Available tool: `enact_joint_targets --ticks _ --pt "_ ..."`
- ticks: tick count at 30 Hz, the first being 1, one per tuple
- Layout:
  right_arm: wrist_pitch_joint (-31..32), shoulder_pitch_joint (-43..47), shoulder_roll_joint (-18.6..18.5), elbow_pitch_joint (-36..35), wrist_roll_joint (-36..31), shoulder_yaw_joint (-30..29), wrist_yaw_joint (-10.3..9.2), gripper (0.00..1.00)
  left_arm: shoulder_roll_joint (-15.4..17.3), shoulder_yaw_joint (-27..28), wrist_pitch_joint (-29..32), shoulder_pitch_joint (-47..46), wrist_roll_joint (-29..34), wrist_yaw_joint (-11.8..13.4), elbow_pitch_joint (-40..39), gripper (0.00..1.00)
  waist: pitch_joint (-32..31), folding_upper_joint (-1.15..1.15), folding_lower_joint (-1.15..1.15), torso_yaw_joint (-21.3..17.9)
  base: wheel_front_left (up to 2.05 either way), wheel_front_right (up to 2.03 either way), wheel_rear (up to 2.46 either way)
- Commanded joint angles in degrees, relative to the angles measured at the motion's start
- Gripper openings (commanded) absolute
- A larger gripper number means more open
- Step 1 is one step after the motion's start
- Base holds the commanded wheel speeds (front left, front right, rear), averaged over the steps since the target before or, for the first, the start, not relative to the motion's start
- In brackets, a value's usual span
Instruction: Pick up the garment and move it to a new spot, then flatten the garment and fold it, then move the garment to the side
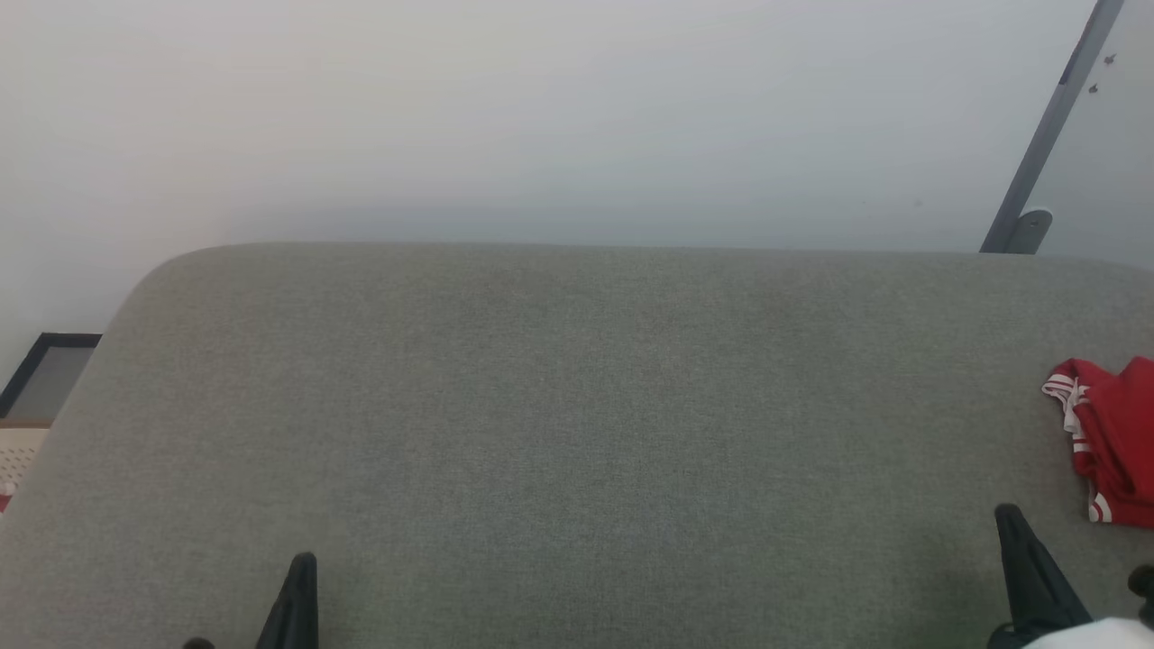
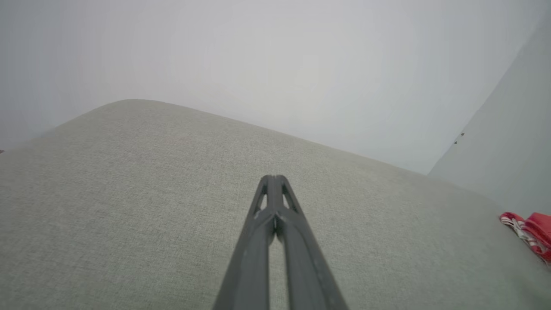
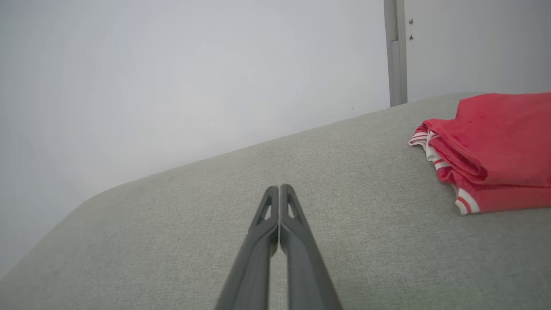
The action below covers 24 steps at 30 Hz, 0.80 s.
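Your left hand sits low at the near left of the grey fabric-covered table, its two dark fingers pressed together with nothing between them; the left wrist view shows the tips of that hand meeting above bare fabric. Your right hand is at the near right, and its fingers are together too and hold nothing. In the right wrist view the closed tips point across the table top toward the pale wall. The garment lies on the table at the right edge, folded into a compact red bundle, and the head view's border cuts it off. Its red-and-white striped trim shows along the left side of the bundle. From the right wrist the garment is seen in stacked layers, lying flat on the fabric. It is to the right of your right hand and a little farther away, near it but apart. From the left wrist the garment is well apart, far to the right. A grey metal post leans against the wall beyond the far right corner. A dark-framed panel stands past the table's left side.
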Motion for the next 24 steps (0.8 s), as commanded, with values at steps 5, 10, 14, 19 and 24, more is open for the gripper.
enact_joint_targets --ticks 5,10,14,19,24 --pt "1.3 -2.8 0.4 -0.1 5.4 -0.5 -0.01 0.00 0.3 0.0 1.5 -3.2 -6.8 0.0 0.4 0.00 0.2 0.00 0.00 -0.2 0.00 0.00 0.00" --pt "2.2 -3.6 1.0 0.4 8.5 -0.6 -0.01 0.00 0.3 0.0 2.4 -4.3 -10.6 0.0 1.1 0.00 0.4 0.00 0.00 -0.3 0.00 0.00 0.00" --pt "3.0 -4.3 1.4 0.8 11.5 -0.8 -0.01 0.00 0.3 0.0 3.3 -5.3 -14.3 0.0 1.8 0.00 0.5 0.00 0.00 -0.5 0.00 0.00 0.00" --pt "3.9 -5.3 2.0 1.4 15.1 -1.0 -0.02 0.00 0.3 0.0 4.3 -6.5 -18.7 0.0 2.7 0.00 0.7 0.00 0.00 -0.6 0.00 0.00 0.00" --pt "4.9 -6.3 2.6 2.0 19.2 -1.2 -0.02 0.00 0.3 0.0 5.5 -7.9 -23.7 0.0 3.4 0.00 0.9 0.00 0.00 -0.8 0.00 0.00 0.00"
